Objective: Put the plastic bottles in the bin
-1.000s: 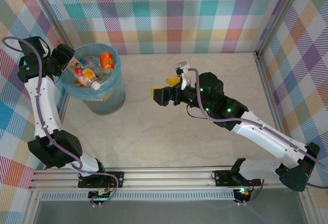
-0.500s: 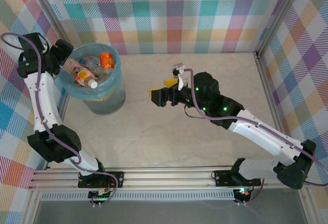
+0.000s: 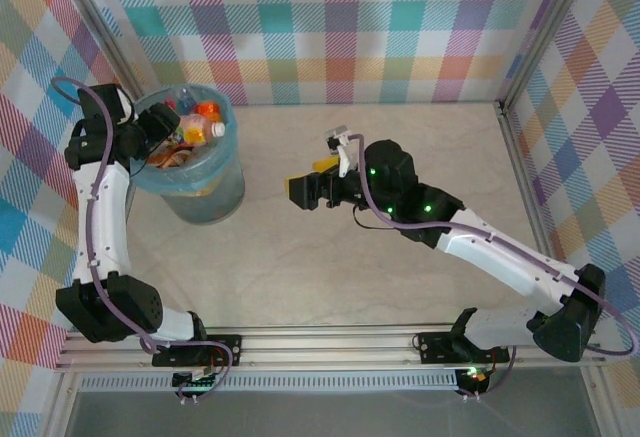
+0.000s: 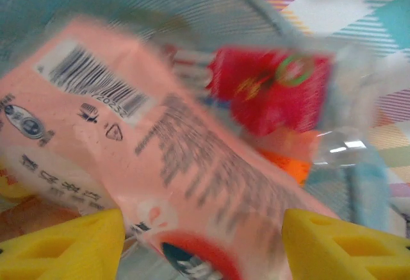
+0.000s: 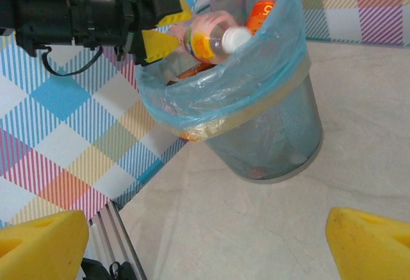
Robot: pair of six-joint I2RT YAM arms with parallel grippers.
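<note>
Bin (image 3: 205, 197) upright near the far left corner of the desk (image 3: 300, 277), lined with a light blue bag and heaped to the rim with plastic bottles (image 3: 190, 132). On top of the heap, a pink bottle (image 5: 206, 36) on its side, white cap toward the middle of the desk. Beside it, an orange bottle (image 5: 262, 12) a little higher, against the far rim. Behind the pink one in the left wrist view, a red-labelled bottle (image 4: 269, 91).

Left gripper (image 5: 164, 24) over the bin's left rim, its 2 yellow fingertips spread apart. Base of the pink bottle between the tips and just ahead of them; contact impossible to tell through the blur.

Right gripper (image 3: 300, 187) above the middle of the desk, well apart from the bin and pointing toward it, jaws spread wide and empty.
</note>
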